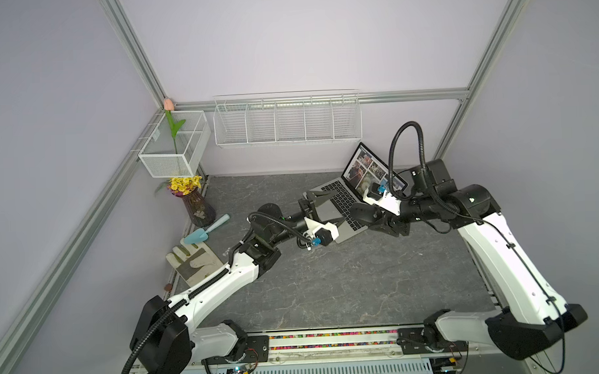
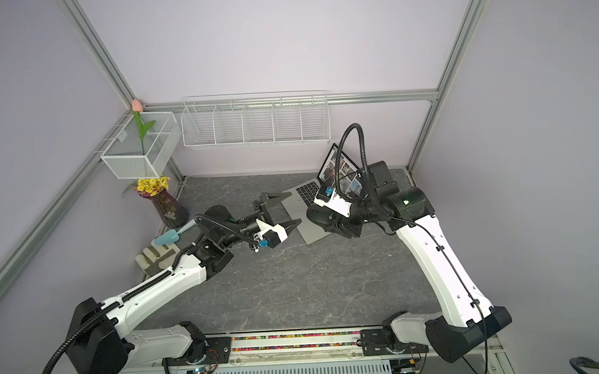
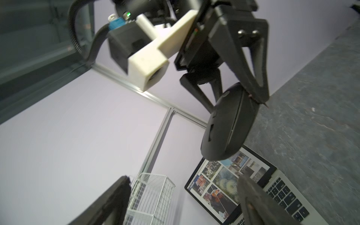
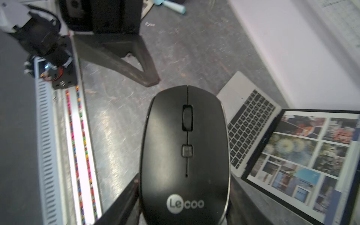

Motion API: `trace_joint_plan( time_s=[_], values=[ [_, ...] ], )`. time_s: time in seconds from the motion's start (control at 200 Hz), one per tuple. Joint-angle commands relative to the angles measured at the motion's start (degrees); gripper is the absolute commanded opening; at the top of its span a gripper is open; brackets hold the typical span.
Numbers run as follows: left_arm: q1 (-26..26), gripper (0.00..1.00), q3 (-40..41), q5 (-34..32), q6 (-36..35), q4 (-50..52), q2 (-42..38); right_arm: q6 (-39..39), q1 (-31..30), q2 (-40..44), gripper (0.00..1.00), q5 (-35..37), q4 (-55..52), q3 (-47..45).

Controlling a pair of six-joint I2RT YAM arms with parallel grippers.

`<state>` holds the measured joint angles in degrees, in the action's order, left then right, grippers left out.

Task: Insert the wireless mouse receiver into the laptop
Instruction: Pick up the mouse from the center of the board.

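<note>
Your right gripper (image 4: 183,196) is clamped on the black mouse (image 4: 185,152), one finger on each long side. The mouse is off the table, logo end toward the wrist and scroll wheel pointing away. In both top views it hangs over the near right part of the laptop (image 1: 343,196), above the keyboard edge.

Your left gripper (image 2: 293,208) is released: jaws spread wide, nothing between them. It sits at the laptop's left front corner with its tips over the trackpad area, and it doesn't touch the mouse.

The laptop is at the back right of the table (image 1: 328,279), lid open, turned at an angle to the table edge, with a photo grid on the screen.

I can't make out the wireless mouse receiver in any view. The mouse's underside is hidden or too blurred to read.

The trowel (image 1: 207,229), glove (image 1: 194,261) and flower vase (image 1: 197,206) are along the left edge, well apart from both grippers.
</note>
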<state>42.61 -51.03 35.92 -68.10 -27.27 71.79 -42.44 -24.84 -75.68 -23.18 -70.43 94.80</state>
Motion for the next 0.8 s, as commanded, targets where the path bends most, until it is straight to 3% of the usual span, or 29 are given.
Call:
trace_joint_plan(
  time_s=[0.0, 0.145, 0.445, 0.67, 0.795],
  values=[
    [1.5, 0.83, -2.4, 9.6, -17.9, 13.5, -1.8, -6.5, -2.0, -0.9, 0.29, -2.9, -9.1, 1.5],
    [3.0, 0.77, -3.5, 11.4, -19.0, 19.8, -2.4, -7.4, -5.2, -1.2, 0.3, -4.2, -9.1, 0.6],
    [4.7, 0.52, -2.3, 12.9, -13.4, 15.5, -1.2, -9.0, -6.1, -2.5, 0.28, -8.9, -9.3, 1.0],
    [4.8, 0.44, -3.0, 12.6, -14.2, 17.7, 0.1, -9.5, -6.8, -3.6, 0.28, -11.6, -10.2, 0.9],
    [4.8, 0.31, -3.1, 13.4, -14.4, 18.5, 0.0, -9.4, -6.8, -4.5, 0.28, -11.8, -11.1, 1.3]
  ],
)
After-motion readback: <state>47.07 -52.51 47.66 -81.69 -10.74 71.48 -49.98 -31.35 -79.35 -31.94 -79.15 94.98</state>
